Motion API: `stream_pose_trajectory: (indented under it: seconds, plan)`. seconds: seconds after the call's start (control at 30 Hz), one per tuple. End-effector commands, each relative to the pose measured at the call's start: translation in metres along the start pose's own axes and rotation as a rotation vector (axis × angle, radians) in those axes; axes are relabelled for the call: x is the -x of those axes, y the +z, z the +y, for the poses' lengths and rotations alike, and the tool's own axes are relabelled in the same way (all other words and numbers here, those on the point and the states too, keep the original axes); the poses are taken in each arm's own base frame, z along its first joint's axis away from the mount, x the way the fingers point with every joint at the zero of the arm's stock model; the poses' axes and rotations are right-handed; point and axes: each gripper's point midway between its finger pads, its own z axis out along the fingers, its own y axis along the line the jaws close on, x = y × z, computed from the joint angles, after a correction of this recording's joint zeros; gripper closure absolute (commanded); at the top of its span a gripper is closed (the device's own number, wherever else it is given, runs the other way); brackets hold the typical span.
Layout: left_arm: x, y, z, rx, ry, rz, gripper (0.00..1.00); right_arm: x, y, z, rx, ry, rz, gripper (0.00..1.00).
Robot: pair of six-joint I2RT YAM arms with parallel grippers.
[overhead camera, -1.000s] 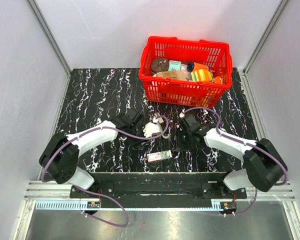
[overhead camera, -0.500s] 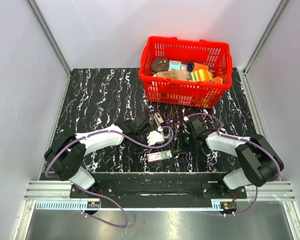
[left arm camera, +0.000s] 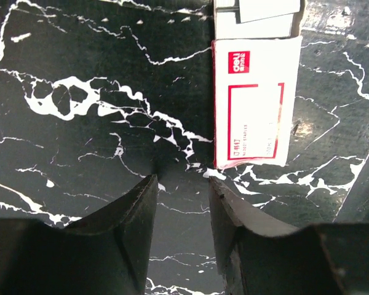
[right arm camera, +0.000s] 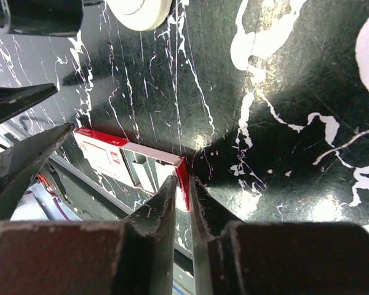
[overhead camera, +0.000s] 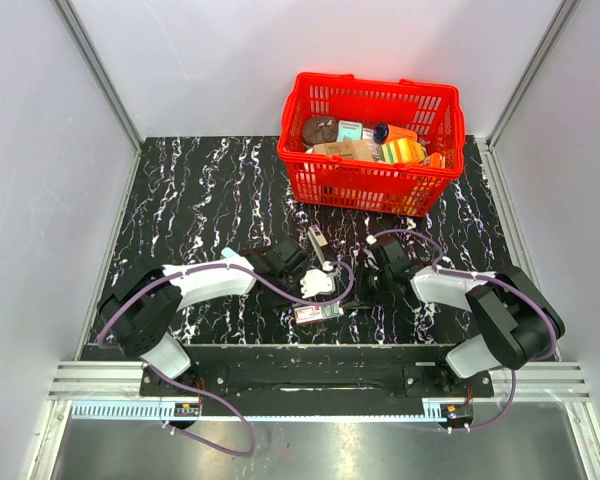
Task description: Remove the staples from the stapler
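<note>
A red-and-white staple box (overhead camera: 318, 312) lies near the table's front edge with its drawer slid open. It also shows in the left wrist view (left arm camera: 255, 104) and the right wrist view (right arm camera: 120, 161). My right gripper (overhead camera: 354, 299) is low at the box's open end, its jaws closed on the red end flap (right arm camera: 184, 178). My left gripper (overhead camera: 314, 298) is open and empty, its tips just short of the box's closed end (left arm camera: 178, 184). A small silver-and-black stapler (overhead camera: 318, 243) lies on the table behind both grippers, apart from them.
A red basket (overhead camera: 370, 188) full of assorted items stands at the back right. The black front rail (overhead camera: 300, 355) runs just beyond the box. Purple cables loop around both wrists.
My left gripper has moved right and toward the front, away from the stapler, down to the staple box. My right gripper has come forward and lowered onto the box's open end.
</note>
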Motion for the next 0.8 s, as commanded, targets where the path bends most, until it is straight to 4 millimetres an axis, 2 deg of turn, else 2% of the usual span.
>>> stream_pose_trajectory:
  seconds: [0.0, 0.27, 0.63, 0.67, 0.77]
  plan:
    - [0.005, 0.009, 0.002, 0.019, 0.027, -0.01, 0.57, -0.01, 0.003, -0.014, -0.033, 0.005, 0.029, 0.82]
    - [0.007, 0.016, 0.001, 0.023, 0.029, -0.009, 0.58, -0.011, 0.005, -0.006, 0.013, -0.012, 0.049, 0.83]
    - [0.014, 0.017, 0.0, 0.015, 0.031, -0.016, 0.58, -0.017, 0.019, 0.007, 0.018, -0.041, 0.094, 0.87]
    - [0.015, 0.017, -0.001, 0.015, 0.031, -0.017, 0.58, -0.013, 0.022, 0.014, 0.045, -0.062, 0.079, 0.87]
    - [0.014, 0.019, 0.0, 0.022, 0.033, -0.004, 0.58, -0.018, 0.026, 0.021, 0.069, -0.077, 0.107, 0.87]
